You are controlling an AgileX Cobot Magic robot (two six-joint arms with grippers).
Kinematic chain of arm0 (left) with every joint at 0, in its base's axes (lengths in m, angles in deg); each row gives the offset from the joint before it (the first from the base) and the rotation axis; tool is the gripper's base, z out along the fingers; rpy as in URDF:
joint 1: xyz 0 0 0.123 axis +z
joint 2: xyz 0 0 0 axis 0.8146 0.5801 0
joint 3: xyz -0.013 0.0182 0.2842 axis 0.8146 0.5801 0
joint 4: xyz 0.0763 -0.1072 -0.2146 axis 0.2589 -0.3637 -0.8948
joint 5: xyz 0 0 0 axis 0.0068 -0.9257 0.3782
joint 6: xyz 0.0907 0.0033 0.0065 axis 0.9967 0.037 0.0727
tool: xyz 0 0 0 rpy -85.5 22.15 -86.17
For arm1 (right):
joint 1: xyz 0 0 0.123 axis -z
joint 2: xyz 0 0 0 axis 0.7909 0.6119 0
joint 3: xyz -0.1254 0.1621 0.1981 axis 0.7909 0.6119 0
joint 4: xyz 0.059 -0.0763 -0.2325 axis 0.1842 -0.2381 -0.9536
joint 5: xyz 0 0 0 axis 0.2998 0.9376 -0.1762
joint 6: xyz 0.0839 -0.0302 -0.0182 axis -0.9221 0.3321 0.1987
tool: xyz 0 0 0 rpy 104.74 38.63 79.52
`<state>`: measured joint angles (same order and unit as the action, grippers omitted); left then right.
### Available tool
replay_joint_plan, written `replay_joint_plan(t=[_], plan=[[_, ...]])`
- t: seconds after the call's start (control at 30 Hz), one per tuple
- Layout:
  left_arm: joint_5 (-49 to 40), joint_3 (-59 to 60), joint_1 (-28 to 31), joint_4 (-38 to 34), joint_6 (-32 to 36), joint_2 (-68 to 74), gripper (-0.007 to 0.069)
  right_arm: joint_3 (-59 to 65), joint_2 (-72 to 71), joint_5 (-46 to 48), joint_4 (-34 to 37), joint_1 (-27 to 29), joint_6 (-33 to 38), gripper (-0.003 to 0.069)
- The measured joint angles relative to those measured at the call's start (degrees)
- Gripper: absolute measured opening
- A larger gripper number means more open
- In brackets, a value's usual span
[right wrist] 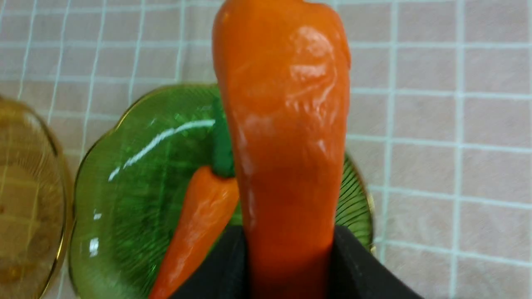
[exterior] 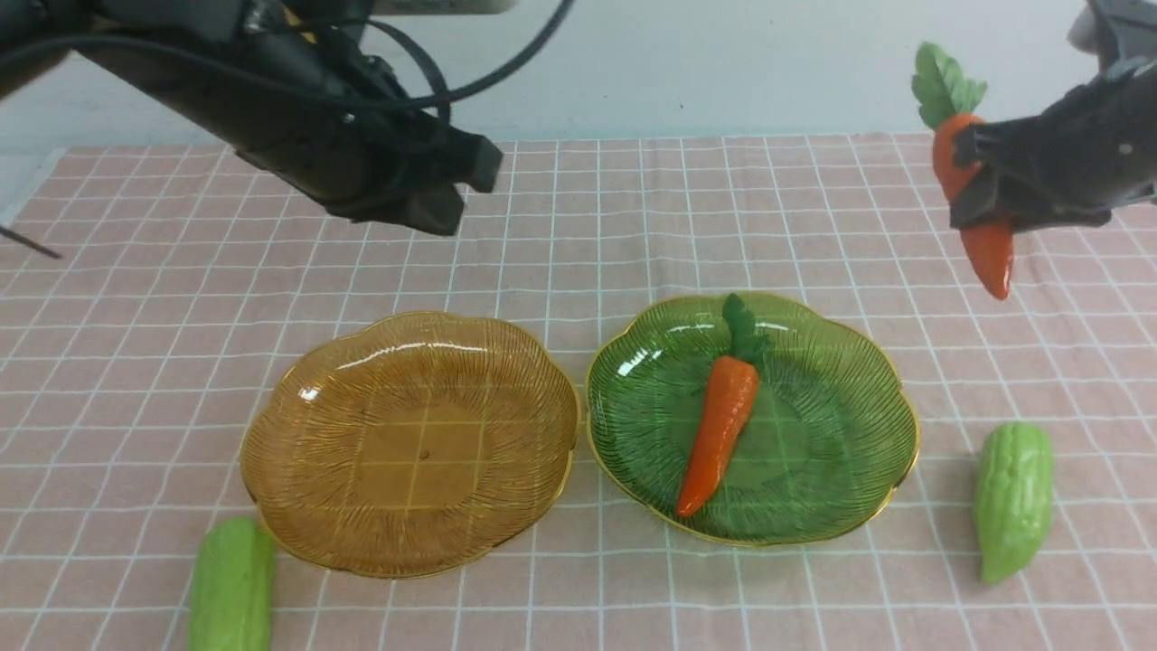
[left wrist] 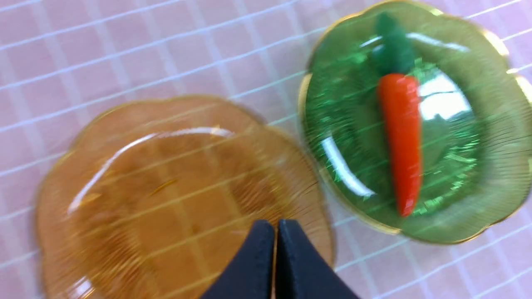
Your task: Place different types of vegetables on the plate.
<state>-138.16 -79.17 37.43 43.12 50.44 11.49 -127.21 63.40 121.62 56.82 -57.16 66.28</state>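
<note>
Right fingers clamp a carrot, left fingers touch

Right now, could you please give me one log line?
left gripper shut | right gripper shut on raised carrot | other carrot on green plate | amber plate bare | left gourd, right gourd on cloth

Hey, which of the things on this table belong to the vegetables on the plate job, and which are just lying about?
Belong to the job: held carrot, plated carrot, right gourd, left gourd, green plate, amber plate.
Just lying about: only the pink checked cloth.
</note>
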Motion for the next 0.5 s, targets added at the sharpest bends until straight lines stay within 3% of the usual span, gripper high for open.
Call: replay_joint_plan(t=[0.2, 0.4, 0.5], plan=[[-2.56, 5.65, 1.82, 5.72, -3.34, -7.07, -0.0004, 0.0, 3.9, 3.92, -0.59, -5.46, -0.68, 0.022], [-2.11, 17.52, 1.93, 9.53, -6.64, -16.26, -0.0004, 0.0, 8.57, 4.82, -3.37, -7.21, -5.49, 0.0225], [-1.02, 25.3, 2.26, 11.26, -9.6, -20.98, -0.0004, 0.0, 11.7, 5.25, -5.14, -7.32, -8.27, 0.0274]])
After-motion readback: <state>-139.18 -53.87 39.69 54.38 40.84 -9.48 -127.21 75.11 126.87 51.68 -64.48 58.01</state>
